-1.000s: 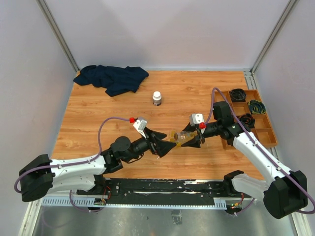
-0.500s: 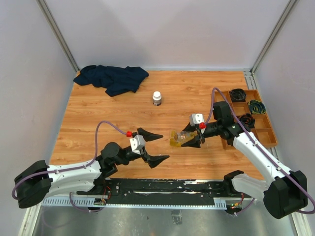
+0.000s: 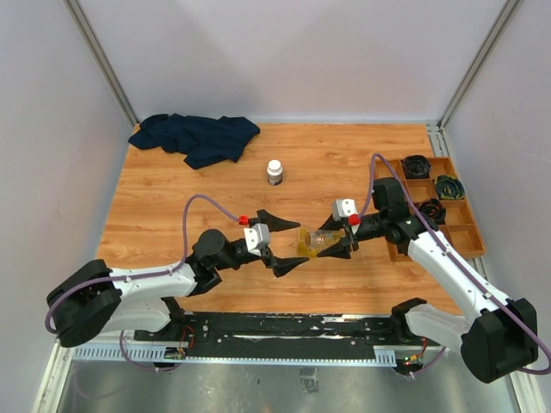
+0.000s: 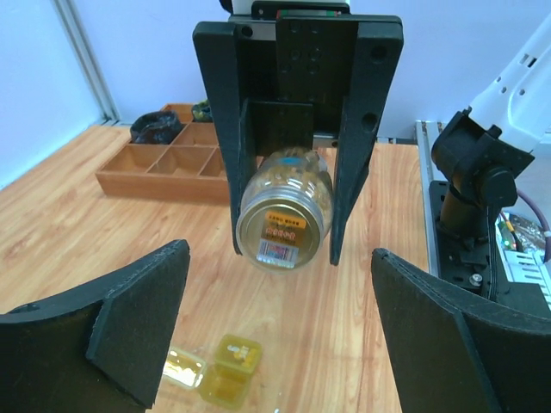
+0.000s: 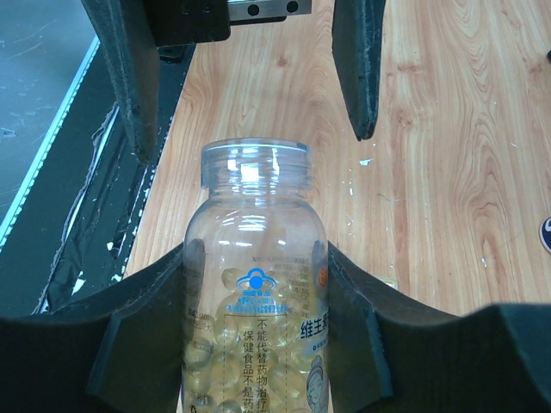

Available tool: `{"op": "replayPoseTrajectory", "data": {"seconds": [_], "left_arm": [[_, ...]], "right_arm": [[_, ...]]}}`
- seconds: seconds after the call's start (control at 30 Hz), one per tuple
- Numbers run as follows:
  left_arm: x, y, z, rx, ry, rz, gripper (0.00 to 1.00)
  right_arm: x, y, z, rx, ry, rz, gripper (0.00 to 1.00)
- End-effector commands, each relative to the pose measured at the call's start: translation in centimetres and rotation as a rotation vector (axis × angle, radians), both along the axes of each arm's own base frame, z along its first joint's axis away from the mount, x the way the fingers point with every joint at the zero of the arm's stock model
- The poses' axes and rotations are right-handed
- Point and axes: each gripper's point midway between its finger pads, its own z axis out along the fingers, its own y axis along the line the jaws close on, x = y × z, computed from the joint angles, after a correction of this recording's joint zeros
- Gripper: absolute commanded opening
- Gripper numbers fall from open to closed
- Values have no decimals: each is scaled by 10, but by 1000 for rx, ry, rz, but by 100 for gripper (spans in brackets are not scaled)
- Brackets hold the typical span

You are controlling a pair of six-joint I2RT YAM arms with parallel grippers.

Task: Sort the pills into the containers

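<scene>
Your right gripper [image 3: 334, 244] is clenched on a clear pill bottle [image 5: 258, 284], gripping it around the body. It holds the bottle on its side above the table [image 3: 172, 215]. In the overhead view the capped mouth points to 9 o'clock, and yellow capsules [image 5: 215, 361] sit inside. Your left gripper [image 3: 295, 241] faces the bottle from 9 o'clock. Its jaws are spread wide and grasp nothing, with one finger off to each side of the mouth and clear of it. The yellow case [image 4: 215, 372] lies open on the wood beneath the bottle, its two halves side by side. A white-capped bottle [image 3: 275, 171] stands at 12 o'clock from the grippers. A dark cloth [image 3: 196, 138] lies at 11 o'clock, and a wooden tray [image 3: 462, 231] sits at 3 o'clock.
</scene>
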Motion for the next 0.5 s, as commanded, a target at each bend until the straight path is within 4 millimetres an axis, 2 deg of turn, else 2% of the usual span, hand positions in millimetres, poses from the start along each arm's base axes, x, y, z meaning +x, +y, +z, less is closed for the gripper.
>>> {"op": "replayPoseTrajectory", "data": {"seconds": [0.0,0.33,0.47], "left_arm": [[3,-7,21,-45,-56,-20,90],[15,-18,14,0,-18,-11,73],[15,-18,14,-3,-10,-15,61]], "right_arm": [[-1,3,13,37,-36,28,0],[-2,3,15,40,-41,30,1],[-1,3,14,39,-38,29,0]]}}
